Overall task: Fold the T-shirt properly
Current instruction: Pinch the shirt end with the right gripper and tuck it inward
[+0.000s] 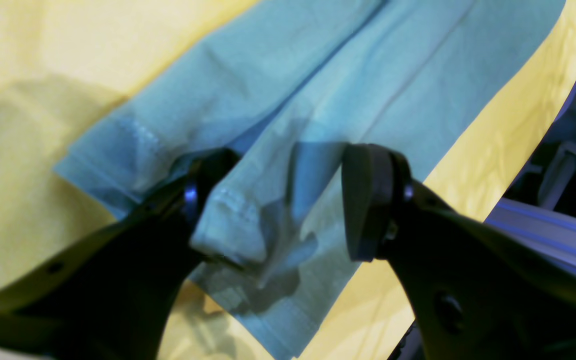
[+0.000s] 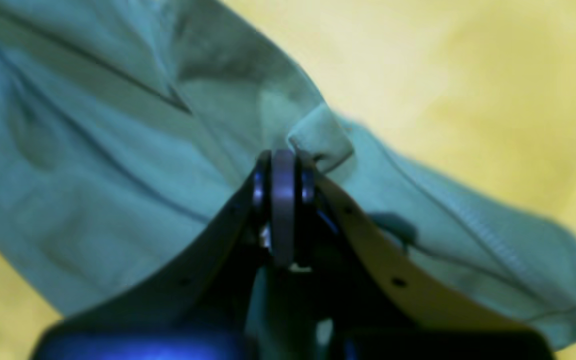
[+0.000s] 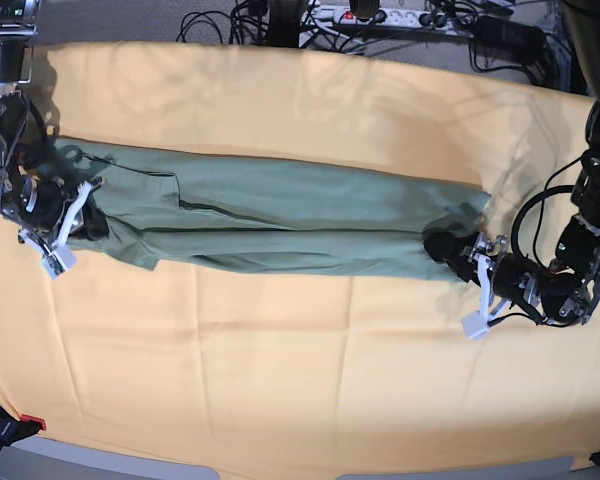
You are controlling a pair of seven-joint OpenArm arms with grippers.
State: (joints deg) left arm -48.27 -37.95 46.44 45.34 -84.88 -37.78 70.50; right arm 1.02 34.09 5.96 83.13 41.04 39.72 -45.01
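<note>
The sage-green T-shirt [image 3: 280,225] lies folded lengthwise into a long narrow strip across the yellow-orange cloth. In the base view my right gripper [image 3: 88,215] is at the strip's left end. The right wrist view shows that gripper [image 2: 283,162] shut, pinching a small raised fold of the T-shirt [image 2: 320,137]. My left gripper [image 3: 448,248] is at the strip's right end. In the left wrist view it [image 1: 288,200] stands partly open, its fingers [image 1: 368,200] straddling the stitched hem of the T-shirt [image 1: 233,220], which bunches against the left finger.
The yellow-orange cloth [image 3: 280,380] covers the whole table. A power strip and cables [image 3: 380,15] lie behind the far edge. A red and black clamp [image 3: 10,420] grips the near left corner. The table edge [image 1: 533,150] runs close to the left gripper.
</note>
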